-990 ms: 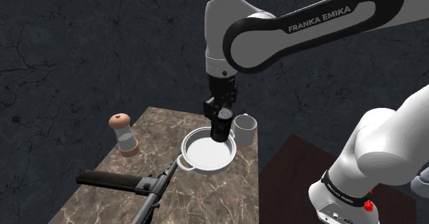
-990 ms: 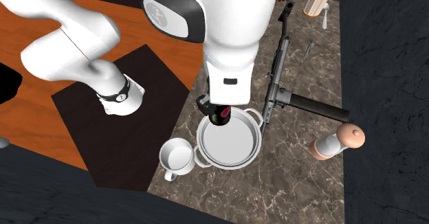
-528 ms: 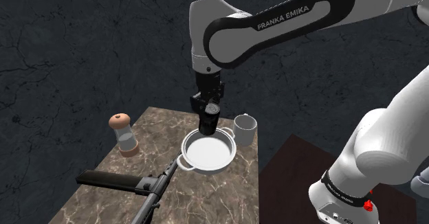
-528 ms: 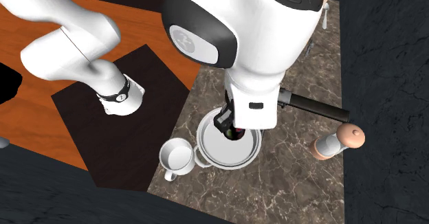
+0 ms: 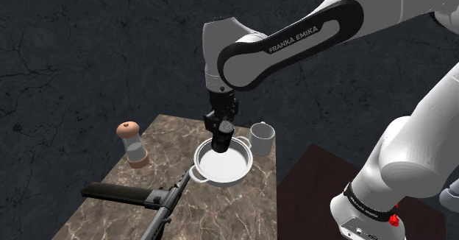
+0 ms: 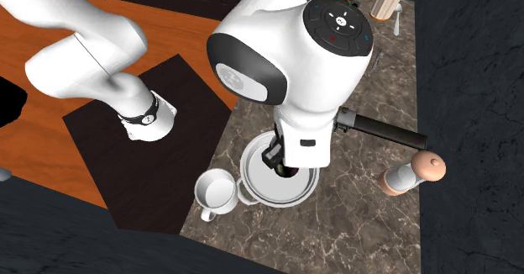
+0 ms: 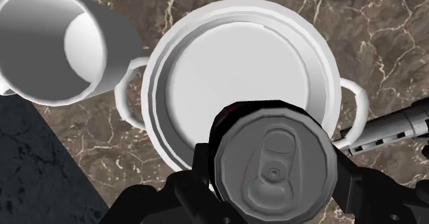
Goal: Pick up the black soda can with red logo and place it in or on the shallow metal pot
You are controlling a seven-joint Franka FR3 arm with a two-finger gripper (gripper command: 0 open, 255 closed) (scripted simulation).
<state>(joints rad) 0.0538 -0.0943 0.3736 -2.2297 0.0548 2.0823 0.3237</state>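
Observation:
The black soda can (image 5: 221, 140) hangs upright above the white shallow pot (image 5: 221, 169) on the marble table, with my gripper (image 5: 221, 132) shut on it. In the wrist view the can's grey top with its pull tab (image 7: 275, 162) sits clasped between the two black fingers (image 7: 197, 168), over the pot's near part (image 7: 234, 64). The can's base is a little above the pot floor. In the second exterior view the arm hides most of the can (image 6: 283, 171) over the pot (image 6: 262, 192).
A white mug (image 5: 262, 138) stands right beside the pot. A pepper grinder (image 5: 133, 144) stands toward the shoulder view's left. A long black gun-like object (image 5: 151, 199) lies near the pot's handle. The table edge and dark floor mat (image 6: 143, 159) lie beyond the mug.
The arm has swung toward the shoulder view's left with the can, from near the mug-side rim to over the pot's inside, and has come down slightly.

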